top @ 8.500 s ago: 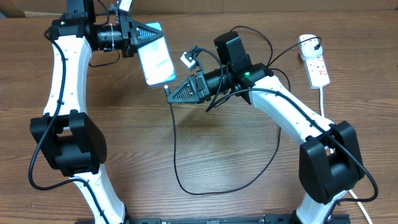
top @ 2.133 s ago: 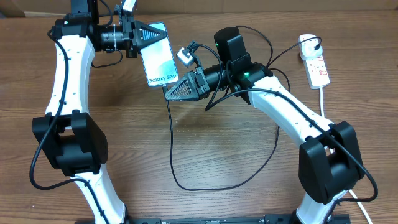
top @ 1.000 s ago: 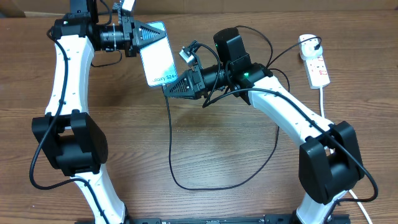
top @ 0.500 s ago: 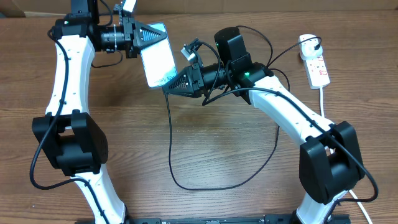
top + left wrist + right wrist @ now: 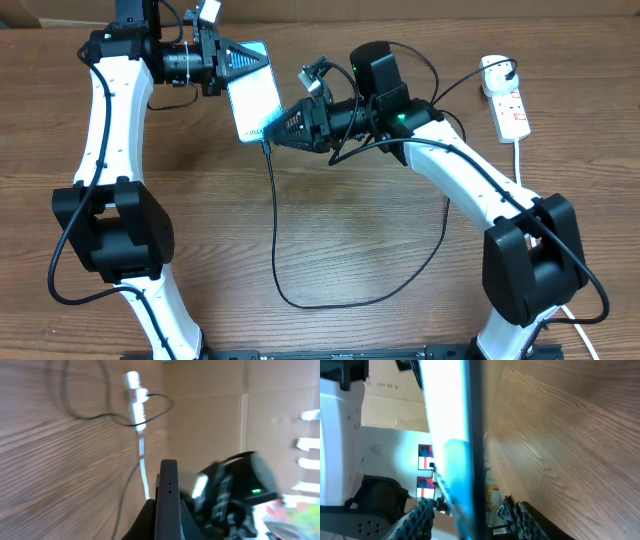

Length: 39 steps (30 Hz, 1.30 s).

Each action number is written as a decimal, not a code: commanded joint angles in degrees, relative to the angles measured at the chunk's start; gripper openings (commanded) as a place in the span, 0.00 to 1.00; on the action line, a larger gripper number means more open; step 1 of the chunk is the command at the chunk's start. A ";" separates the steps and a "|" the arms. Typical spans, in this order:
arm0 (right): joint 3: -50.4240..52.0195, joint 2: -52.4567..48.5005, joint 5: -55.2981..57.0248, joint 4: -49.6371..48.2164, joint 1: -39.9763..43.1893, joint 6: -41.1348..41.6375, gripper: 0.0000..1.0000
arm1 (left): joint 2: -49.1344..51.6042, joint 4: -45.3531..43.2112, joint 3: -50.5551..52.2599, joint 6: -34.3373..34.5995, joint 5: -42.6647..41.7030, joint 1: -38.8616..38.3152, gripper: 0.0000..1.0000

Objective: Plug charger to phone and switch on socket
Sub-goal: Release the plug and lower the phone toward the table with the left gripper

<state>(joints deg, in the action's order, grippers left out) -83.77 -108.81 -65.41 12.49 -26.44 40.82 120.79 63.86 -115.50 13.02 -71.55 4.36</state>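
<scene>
Phone [image 5: 255, 105] up over the table's [image 5: 350, 330] far edge, pinched by left gripper [image 5: 262, 60], right gripper [image 5: 272, 132] spread around its near end, charger [image 5: 275, 230] trailing down from there, socket [image 5: 510, 100] by far right corner.

Edge-on phone [image 5: 473, 435] between parted fingers [image 5: 421, 516] of the right hand [image 5: 467, 512], wooden table [image 5: 570, 440] behind
</scene>
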 commanded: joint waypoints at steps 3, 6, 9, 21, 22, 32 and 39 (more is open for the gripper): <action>0.17 0.48 -0.74 1.20 3.10 -2.32 0.66 | -1.09 6.34 -0.90 -9.18 12.17 -0.22 0.04; 0.17 0.48 -0.87 3.61 4.79 -5.01 0.68 | -1.07 9.84 -0.90 -14.88 15.54 -0.26 0.04; 0.17 0.48 0.68 8.31 6.05 -9.07 0.70 | -1.07 11.37 -0.76 -17.07 19.15 -0.63 0.04; 0.17 0.48 19.47 28.48 6.16 -20.35 0.74 | 2.54 5.90 6.91 -17.57 25.55 -3.39 0.04; 0.17 0.48 20.31 29.11 6.14 -20.35 0.74 | 2.91 5.25 7.63 -16.74 25.81 -3.39 0.04; 0.17 0.48 24.09 31.54 6.14 -21.68 0.78 | 10.14 2.64 9.14 -11.54 32.37 -3.67 0.04; 0.17 0.48 25.11 32.30 6.14 -21.84 0.79 | 14.27 -0.72 9.25 -11.72 34.53 -4.81 0.04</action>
<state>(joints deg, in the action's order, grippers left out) -83.77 -108.81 -41.50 44.71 -19.97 19.70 133.86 63.83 -106.41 0.49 -38.20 0.56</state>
